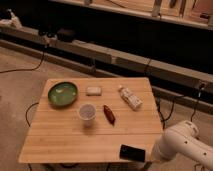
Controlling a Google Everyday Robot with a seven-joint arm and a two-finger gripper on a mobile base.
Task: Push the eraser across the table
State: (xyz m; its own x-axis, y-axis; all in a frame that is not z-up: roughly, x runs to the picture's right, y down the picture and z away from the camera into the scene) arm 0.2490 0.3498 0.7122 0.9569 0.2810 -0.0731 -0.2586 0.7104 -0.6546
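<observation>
At the near edge of the square light bamboo-plank table (60, 140) lies the flat black rectangular eraser (132, 152), with the closed gripper (151, 153) just right of it. The eraser is likely light and stiff, so push its right end.

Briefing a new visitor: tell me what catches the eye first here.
The white robot arm stands out at lower right, its shut gripper beside the black eraser at the near edge of the table. Next comes the green bowl at the far left, with a pale cup mid-table.
</observation>
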